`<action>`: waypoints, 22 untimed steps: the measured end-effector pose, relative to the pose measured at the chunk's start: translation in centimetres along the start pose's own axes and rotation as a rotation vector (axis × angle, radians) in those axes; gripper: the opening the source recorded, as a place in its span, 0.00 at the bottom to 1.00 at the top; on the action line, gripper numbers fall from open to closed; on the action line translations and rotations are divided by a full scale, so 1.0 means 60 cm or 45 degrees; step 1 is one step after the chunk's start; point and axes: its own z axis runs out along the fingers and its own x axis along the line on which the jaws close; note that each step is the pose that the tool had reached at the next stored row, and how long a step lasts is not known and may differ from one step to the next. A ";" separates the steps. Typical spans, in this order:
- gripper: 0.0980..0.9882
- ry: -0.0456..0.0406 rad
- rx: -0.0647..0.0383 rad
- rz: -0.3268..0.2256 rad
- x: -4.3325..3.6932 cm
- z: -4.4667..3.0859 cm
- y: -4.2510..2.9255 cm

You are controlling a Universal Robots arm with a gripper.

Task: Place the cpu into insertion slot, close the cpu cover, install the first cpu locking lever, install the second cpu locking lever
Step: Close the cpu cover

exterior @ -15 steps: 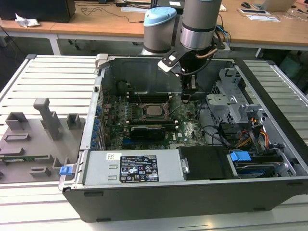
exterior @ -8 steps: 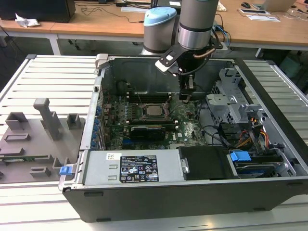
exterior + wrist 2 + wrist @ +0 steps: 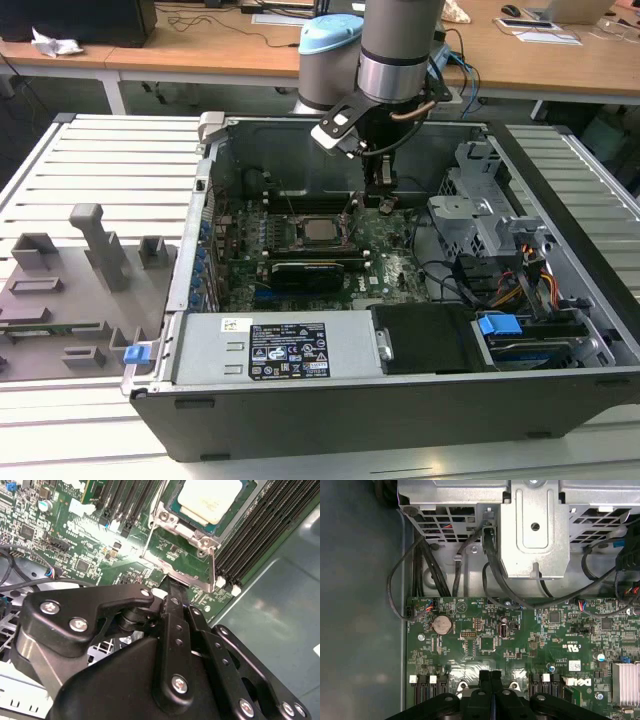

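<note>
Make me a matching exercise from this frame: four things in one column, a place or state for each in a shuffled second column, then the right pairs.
Things:
1. cpu
2. cpu cover
3. tool
4. expansion card

Places or states:
A. long and black, between the chip and the power supply
B. metal frame open beside the chip
C. shut, tip at the metal frame's edge
D. silver face up, in the open socket

Pairs: 1-D, 2-B, 3-C, 4-A
</note>
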 end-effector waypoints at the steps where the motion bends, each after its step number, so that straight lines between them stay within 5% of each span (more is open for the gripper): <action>1: 0.01 0.000 0.000 0.000 0.000 0.000 -0.001; 8: 0.01 0.000 0.000 0.000 0.000 0.000 -0.012; 22: 0.01 0.000 -0.001 0.000 0.000 0.007 -0.070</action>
